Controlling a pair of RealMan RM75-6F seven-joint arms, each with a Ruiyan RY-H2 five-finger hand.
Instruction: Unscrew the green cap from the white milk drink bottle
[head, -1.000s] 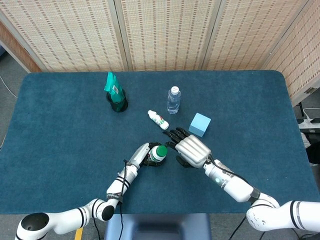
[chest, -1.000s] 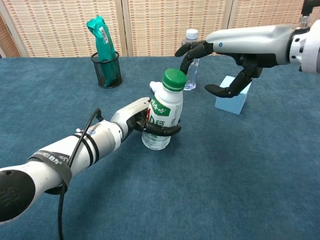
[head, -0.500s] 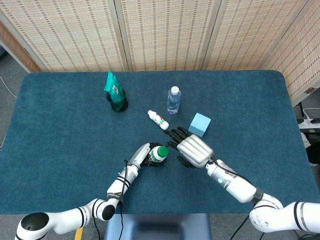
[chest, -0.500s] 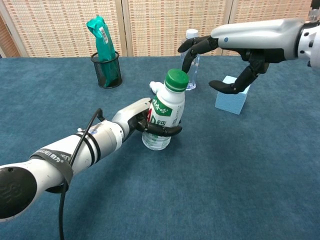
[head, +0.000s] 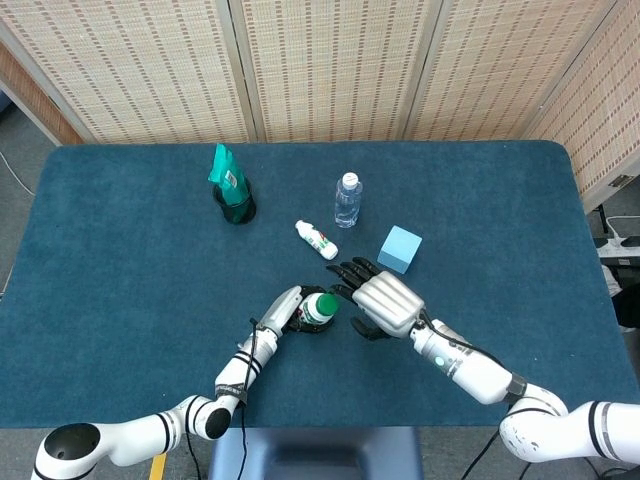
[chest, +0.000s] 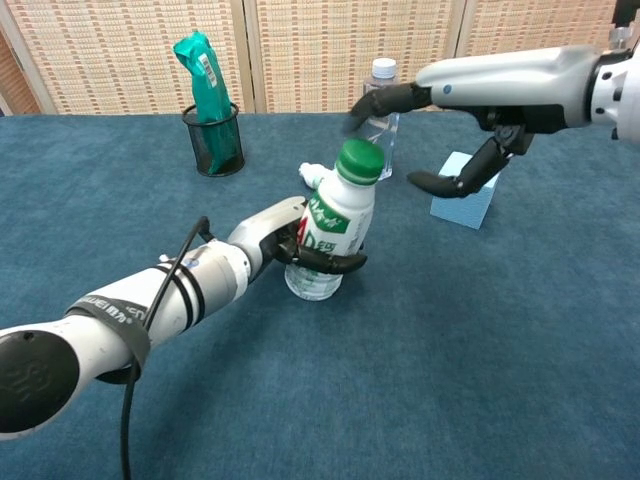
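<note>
Tilted further toward the right than a second ago, the white milk drink bottle (chest: 330, 235) now leans in the grip of the left hand (chest: 290, 245), whose fingers wrap its lower body near the middle of the table (head: 120, 300). Its green cap (chest: 361, 160) stays seated on the neck. Over the same interval the right hand (chest: 450, 130) has shifted only slightly: it hovers just right of and above the cap, fingers spread wide and curved, holding nothing, with a fingertip at the cap's edge. The lean brings the cap closer to those fingers, which suggests the unscrewing itself is under way. Counted across both views: one milk drink bottle held; one small white bottle (head: 317, 239) lying on its side beyond it; one clear water bottle (head: 347, 200) standing further back; one light blue block (head: 400, 248) to the right; one black mesh cup (head: 236, 208) at far left, holding one green packet (head: 225, 174).
</note>
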